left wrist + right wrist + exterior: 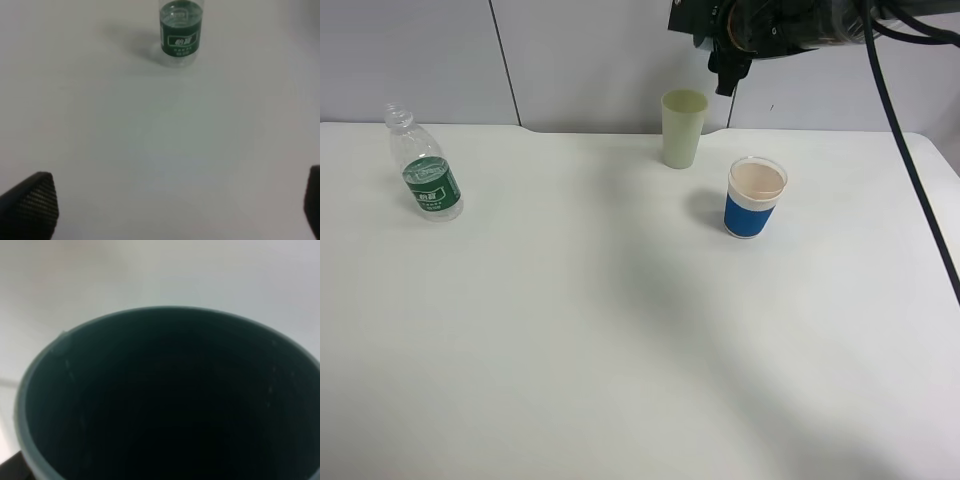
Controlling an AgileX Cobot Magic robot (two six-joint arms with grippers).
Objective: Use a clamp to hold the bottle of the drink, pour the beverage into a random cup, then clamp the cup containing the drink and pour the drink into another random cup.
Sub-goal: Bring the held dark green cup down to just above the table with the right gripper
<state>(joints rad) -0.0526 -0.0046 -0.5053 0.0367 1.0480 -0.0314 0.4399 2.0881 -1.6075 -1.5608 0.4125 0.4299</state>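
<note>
A clear plastic bottle (428,170) with a green label stands upright and uncapped at the table's far left; it also shows in the left wrist view (181,32). My left gripper (170,210) is open and empty, well short of the bottle. A pale green cup (683,128) stands at the back middle. A blue-and-white cup (756,197) holding pale liquid stands to its right. My right gripper (728,72) hangs just behind and right of the green cup's rim. The right wrist view looks into the dark inside (170,405) of a teal cup held in my right gripper; the fingers are hidden there.
The white table (620,330) stretches wide in front of the cups and bottle. A grey panelled wall (580,60) runs along the table's back edge. The right arm's black cable (910,170) hangs over the right side.
</note>
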